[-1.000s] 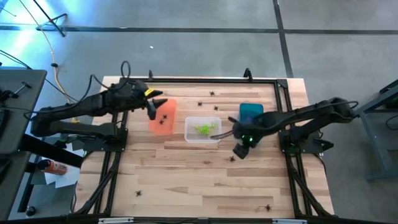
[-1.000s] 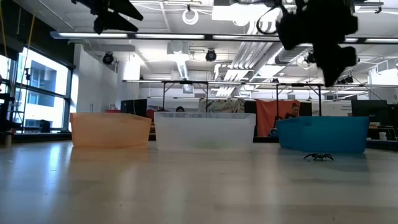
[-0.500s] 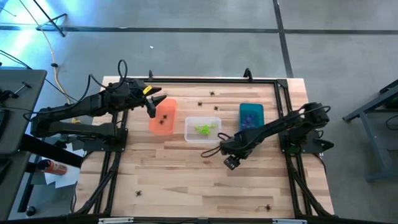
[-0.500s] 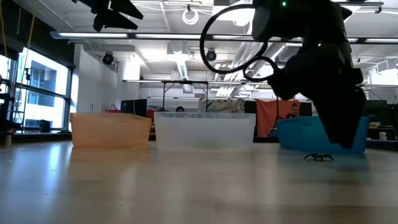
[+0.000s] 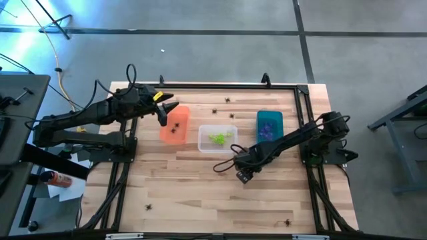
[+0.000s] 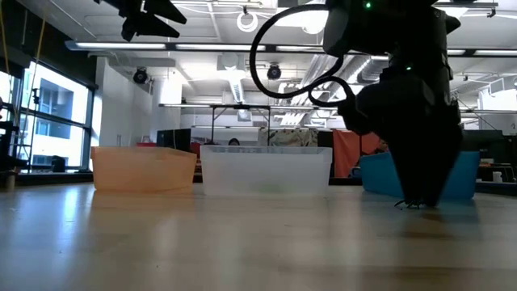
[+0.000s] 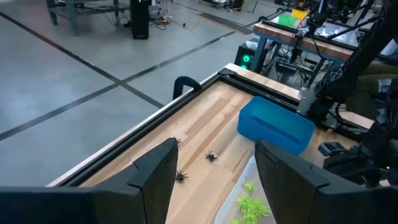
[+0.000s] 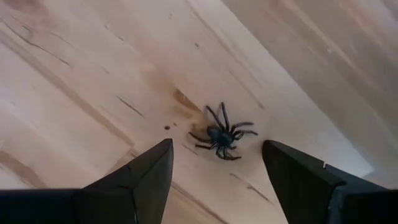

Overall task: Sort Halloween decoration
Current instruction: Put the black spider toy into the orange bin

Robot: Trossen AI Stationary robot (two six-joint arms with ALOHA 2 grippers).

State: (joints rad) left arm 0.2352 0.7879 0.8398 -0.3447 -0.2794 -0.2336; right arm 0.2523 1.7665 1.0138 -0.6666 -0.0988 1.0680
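— Which step are you on?
— Your right claw [image 8: 214, 171], fingers spread, hangs over a black spider [image 8: 221, 135] on the worktop [image 8: 93, 74].
— Next?
— Lower, pinch it. Left claw [image 7: 211, 177], open, waits above the orange bin [image 5: 173, 124].

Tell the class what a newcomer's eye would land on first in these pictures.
The right gripper hangs open just above a black spider on bare wood in front of the bins. Behind stand the orange bin, the clear bin holding green trinkets, and the teal bin.
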